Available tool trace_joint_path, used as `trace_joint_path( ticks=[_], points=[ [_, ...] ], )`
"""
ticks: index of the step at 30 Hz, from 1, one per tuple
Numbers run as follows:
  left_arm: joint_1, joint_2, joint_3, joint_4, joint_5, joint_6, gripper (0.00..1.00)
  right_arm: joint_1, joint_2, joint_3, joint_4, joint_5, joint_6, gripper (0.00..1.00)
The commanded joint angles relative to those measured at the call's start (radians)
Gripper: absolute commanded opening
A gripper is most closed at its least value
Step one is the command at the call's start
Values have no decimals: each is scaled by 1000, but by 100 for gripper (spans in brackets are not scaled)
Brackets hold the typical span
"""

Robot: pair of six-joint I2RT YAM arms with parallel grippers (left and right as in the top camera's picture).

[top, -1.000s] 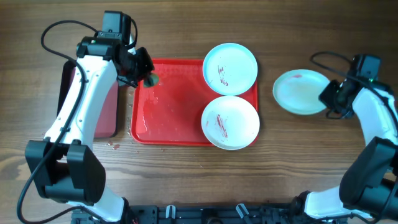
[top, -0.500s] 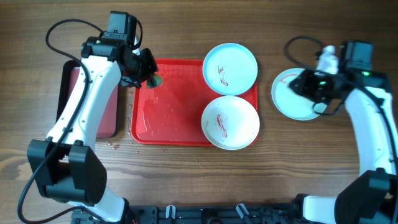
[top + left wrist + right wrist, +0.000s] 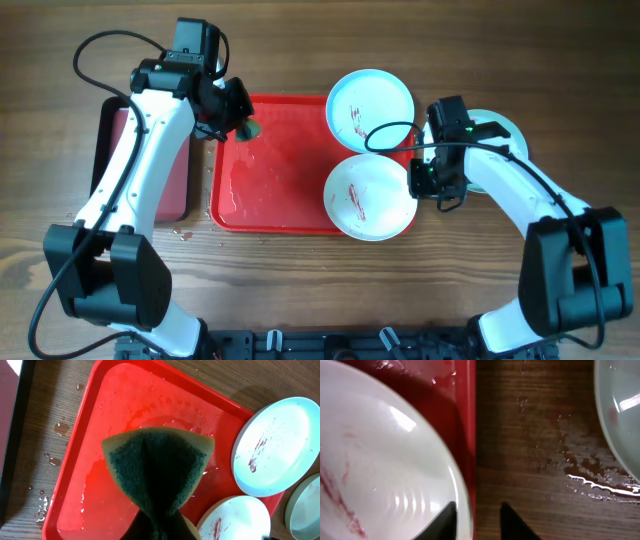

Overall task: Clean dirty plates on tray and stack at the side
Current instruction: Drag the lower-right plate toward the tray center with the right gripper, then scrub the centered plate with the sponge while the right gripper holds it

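- The nearer round pale mint-white plate [image 3: 370, 197], streaked with red, lies at the lower right of the large bright red plastic tray [image 3: 280, 180], and its edge reaches the tray's right rim.
- The second smeared plate [image 3: 370, 108] sits just above it at the tray's upper right, close against it.
- The third plate [image 3: 492, 128] rests on the brown wooden table [image 3: 300, 280] to the right of the tray. It is partly hidden under the right arm, with a wet film [image 3: 590, 475] on the wood beside it.
- The change is that the right gripper [image 3: 428, 185], which a second ago was at that side plate near the frame's right edge, is now at the nearer plate's right edge.
- I judge that one plate is set aside and the nearer plate is next to be handled.
- In the right wrist view its jaws stand apart with the plate's rim and the tray's rim between them, and they are not yet clamped.
- The right arm reaches leftward across the side plate, with its base at the lower right.
- The left gripper [image 3: 235, 112] has hardly moved. It is clamped on a dark green and yellow sponge [image 3: 157, 465] over the tray's wet upper left corner.
- The left arm arches over the black-rimmed maroon tray [image 3: 178, 185] at the left.
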Motion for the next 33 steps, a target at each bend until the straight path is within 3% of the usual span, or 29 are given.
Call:
trace_joint_path(
  ticks=[1,3,11,15,17,19,29,30,32,33],
  points=[
    [-3,8,-2,3,-10,19,4,14,37,-11,16,18,9,15],
    [-3,8,-2,3,-10,19,4,27,37,-11,24,6,10,4],
    [-3,8,-2,3,-10,19,4,133,-10,-9,-3,-114,73,4],
    [-3,8,-2,6,-11,19,4,315,-21,-9,167,-102,391,4],
    [-3,8,-2,11,-11,19,4,394,-13,-9,288,17,533,4],
    [-3,8,-2,19,-11,19,4,435,-2,-9,343,89,592,4],
    [-3,8,-2,23,-11,19,4,480,108,-9,472,125,641,4],
    [-3,8,-2,23,-11,19,4,480,110,-8,478,125,607,9],
    [-3,8,-2,21,-11,19,4,476,110,26,476,136,454,37],
    [-3,11,-2,18,-11,19,4,476,110,34,478,143,412,43]
  ],
)
